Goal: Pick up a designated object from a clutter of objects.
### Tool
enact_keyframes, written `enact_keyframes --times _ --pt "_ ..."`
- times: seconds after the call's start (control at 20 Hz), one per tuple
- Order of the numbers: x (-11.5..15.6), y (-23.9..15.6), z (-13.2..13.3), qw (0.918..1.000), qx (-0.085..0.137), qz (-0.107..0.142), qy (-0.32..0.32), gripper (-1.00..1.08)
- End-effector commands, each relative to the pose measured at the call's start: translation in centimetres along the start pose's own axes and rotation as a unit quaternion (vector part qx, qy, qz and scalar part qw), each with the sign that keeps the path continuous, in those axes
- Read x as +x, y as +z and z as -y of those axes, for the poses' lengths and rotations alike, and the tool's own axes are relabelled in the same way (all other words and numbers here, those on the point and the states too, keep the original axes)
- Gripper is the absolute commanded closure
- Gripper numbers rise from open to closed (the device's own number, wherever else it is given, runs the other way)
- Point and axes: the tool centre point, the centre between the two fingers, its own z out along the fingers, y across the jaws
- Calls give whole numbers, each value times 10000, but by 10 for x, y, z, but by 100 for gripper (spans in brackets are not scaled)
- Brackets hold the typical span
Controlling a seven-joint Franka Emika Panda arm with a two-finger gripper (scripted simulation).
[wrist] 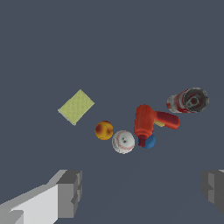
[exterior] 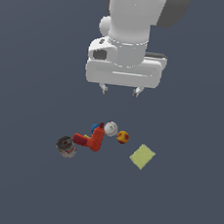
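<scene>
The white robot arm hangs high over the dark grey-blue floor (exterior: 21, 187), and its gripper (exterior: 120, 90) sits well above the little heap, fingers (exterior: 104, 88) spread wide with nothing between them. In the wrist view the two grey finger pads (wrist: 70, 192) stand far apart at either edge, bare floor between.

Down below, the small cylindrical tin can with the red-and-white label (exterior: 66, 146) stands upright at the exterior view's left end of the cluster, its dark top and grey rim facing up. The wrist camera looks nearly straight into that dark end (wrist: 189, 101). Just beside it is the red L-shaped tool (exterior: 92, 141), one leg reaching toward the can; whether they touch, I cannot tell. A blue piece (exterior: 94, 128) peeks out from behind the tool's other leg, mostly hidden. Next along, the white ball (exterior: 111, 129) sits close against the tool's tip, and the orange-yellow ball (exterior: 123, 137) is just beside that. Off to the exterior view's right, apart from the rest, lies the flat yellow-green square (exterior: 142, 157), turned at an angle.
</scene>
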Motion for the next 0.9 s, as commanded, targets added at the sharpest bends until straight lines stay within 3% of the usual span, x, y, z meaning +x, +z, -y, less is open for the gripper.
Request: enact_keyframes --times 0.0,0.55,0.85 --pt "0 0 0 10000 0 0 0 -92" --pt "1 7 14 9999 96 4 -54 -92" --pt "4 10 9 9999 84 5 -111 -92"
